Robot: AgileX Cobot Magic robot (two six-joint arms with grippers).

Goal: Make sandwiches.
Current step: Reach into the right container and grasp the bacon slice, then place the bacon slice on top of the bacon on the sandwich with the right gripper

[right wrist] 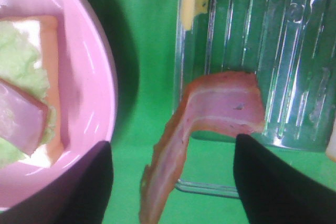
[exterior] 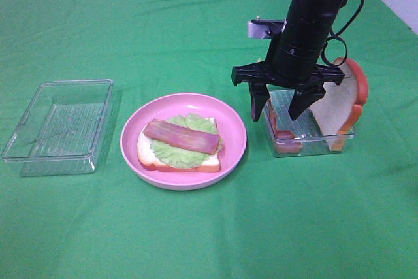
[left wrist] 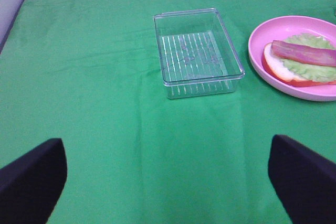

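Right hand (exterior: 275, 115), jaws spread and gripping nothing, poised over a tray (exterior: 313, 142). The tray holds a bacon strip (right wrist: 220, 103) draped across its wall and a bread slice (exterior: 334, 112) leaning upright. Left hand (left wrist: 168, 182) is likewise open, above the counter (left wrist: 105, 103). The half-built sandwich (exterior: 179, 143) (bread, lettuce, one bacon piece) lies on the plate (exterior: 184, 98). Step in hand, apparently: fetching more bacon. Next: lower, close across the strip, carry it plateward.
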